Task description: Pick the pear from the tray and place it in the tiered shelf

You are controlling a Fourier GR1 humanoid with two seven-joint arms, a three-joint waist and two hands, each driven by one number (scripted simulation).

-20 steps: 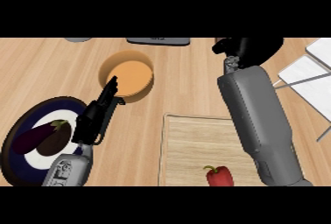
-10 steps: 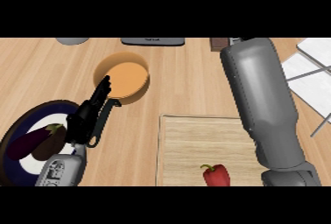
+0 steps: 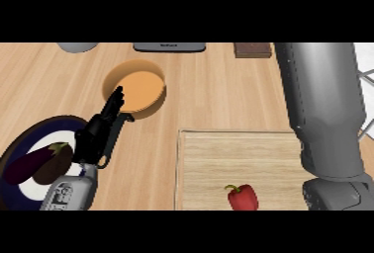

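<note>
One risk: my grey forearm (image 3: 321, 99), right hand hidden beyond the top edge, clips the white tiered shelf (image 3: 366, 55); black left hand (image 3: 99, 136), fingers released.

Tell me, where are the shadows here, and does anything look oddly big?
Head view: light is even, with no glare; the orange bowl is darker along its inner wall; the grey right forearm looks outsized, probably nearest the camera, and leaves the top edge.

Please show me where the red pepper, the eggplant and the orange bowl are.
Red pepper (image 3: 243, 197): head view, middle of its red body.
Eggplant (image 3: 40, 162): head view, middle of its dark body.
Orange bowl (image 3: 140, 89): head view, its bare inner floor.
</note>
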